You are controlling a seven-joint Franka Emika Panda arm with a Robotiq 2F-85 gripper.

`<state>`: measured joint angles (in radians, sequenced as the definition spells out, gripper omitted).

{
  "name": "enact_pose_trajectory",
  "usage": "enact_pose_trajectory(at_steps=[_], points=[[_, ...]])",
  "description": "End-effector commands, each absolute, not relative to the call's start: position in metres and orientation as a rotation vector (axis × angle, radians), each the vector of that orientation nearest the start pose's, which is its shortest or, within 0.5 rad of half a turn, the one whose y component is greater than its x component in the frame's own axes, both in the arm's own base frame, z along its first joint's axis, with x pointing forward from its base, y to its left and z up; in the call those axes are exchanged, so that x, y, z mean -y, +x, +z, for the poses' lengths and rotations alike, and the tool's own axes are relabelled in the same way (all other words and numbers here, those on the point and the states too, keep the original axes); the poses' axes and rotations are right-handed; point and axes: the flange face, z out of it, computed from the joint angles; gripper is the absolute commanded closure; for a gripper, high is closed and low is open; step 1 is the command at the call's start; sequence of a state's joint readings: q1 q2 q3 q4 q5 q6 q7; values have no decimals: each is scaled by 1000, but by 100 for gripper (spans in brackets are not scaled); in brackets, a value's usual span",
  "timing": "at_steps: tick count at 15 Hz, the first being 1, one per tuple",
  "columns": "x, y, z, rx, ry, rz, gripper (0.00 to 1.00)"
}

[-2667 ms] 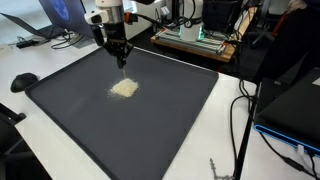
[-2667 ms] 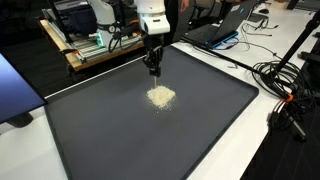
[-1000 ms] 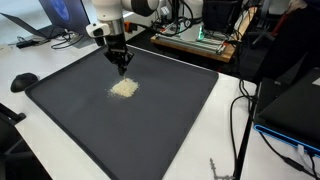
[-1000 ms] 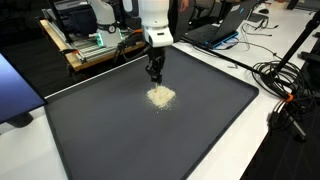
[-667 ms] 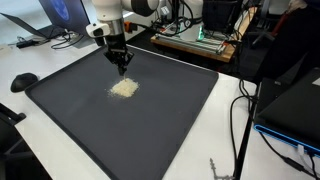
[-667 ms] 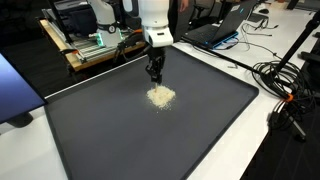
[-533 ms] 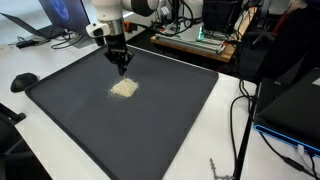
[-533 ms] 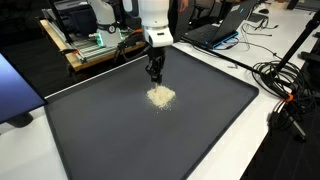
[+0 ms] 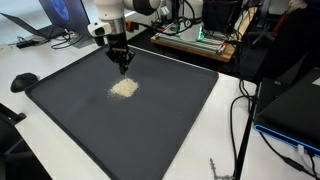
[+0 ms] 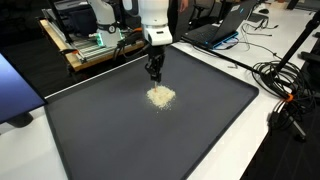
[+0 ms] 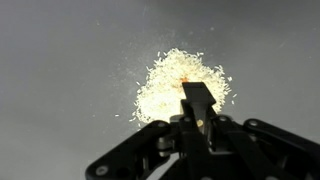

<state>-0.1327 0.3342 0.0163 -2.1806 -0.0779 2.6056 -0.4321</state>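
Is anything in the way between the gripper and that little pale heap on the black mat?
Nothing visible is. The gripper hangs close above one edge of the heap of pale grains, and only bare black mat lies around them.

bare mat [image 9: 160, 125] around pile [image 9: 124, 88], cables [image 10: 283, 76] aside

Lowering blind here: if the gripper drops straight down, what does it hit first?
The gripper would probably meet the grain pile, or the dark mat at its edge; depth is unclear.
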Motion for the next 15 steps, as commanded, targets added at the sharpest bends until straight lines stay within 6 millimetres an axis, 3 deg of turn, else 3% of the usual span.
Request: enact_pose_trajectory(at_steps=[1,7,11,15], points=[[53,550,263,591,-3178,-132,97],[32,542,291,601,-3237,-179,97],[-3,547,301,705,-3332,-137,97],[-46,549,296,838,-3428,-26,97]])
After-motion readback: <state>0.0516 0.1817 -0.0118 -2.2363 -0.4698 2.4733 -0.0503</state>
